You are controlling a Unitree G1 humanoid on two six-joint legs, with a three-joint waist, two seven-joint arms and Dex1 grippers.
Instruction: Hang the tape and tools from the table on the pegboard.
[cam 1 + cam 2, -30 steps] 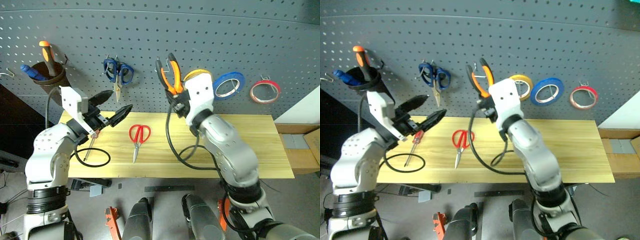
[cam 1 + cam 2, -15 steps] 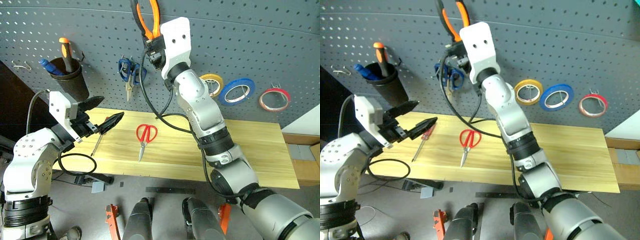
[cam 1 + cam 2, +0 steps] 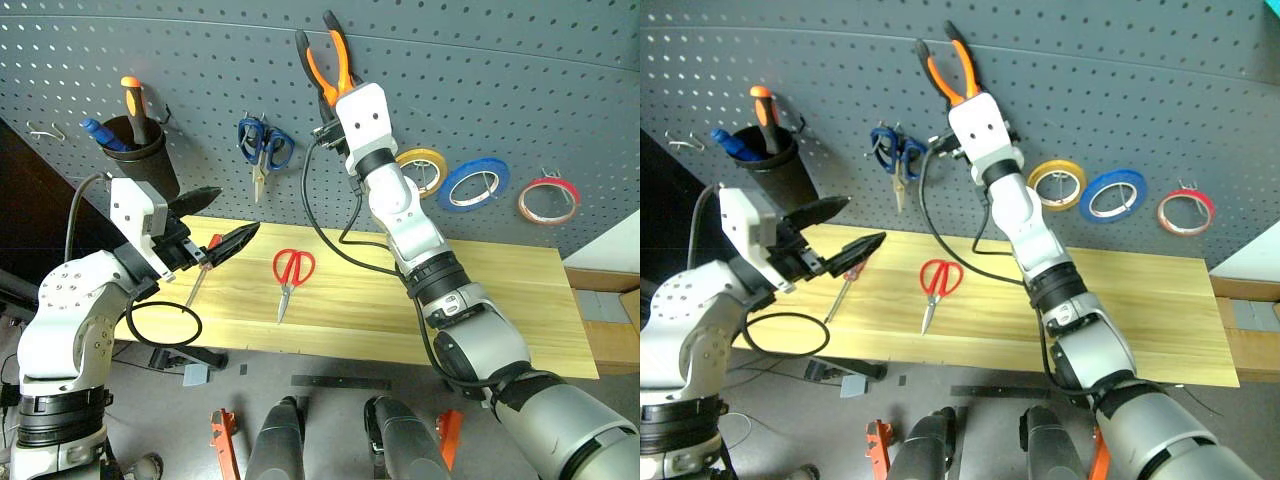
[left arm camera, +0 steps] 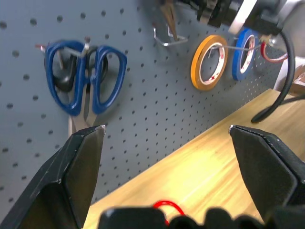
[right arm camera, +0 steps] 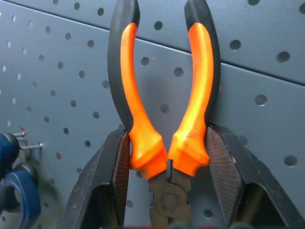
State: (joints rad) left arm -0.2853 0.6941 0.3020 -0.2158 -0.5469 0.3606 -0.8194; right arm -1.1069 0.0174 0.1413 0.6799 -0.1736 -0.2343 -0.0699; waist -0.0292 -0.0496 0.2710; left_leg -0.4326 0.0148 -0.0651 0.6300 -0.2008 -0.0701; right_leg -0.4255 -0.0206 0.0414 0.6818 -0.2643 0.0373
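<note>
Holding the orange-and-black-handled needle-nose pliers clamped in my right gripper, handles up against the dark grey-blue perforated pegboard, I kept my left gripper spread wide and empty over the light-wood table.

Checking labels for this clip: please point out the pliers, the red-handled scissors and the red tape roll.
pliers (image 5: 198,90): right wrist view, on the orange handle.
red-handled scissors (image 3: 293,267): left eye view, on the red handle loops.
red tape roll (image 3: 548,200): left eye view, on the ring's band.
</note>
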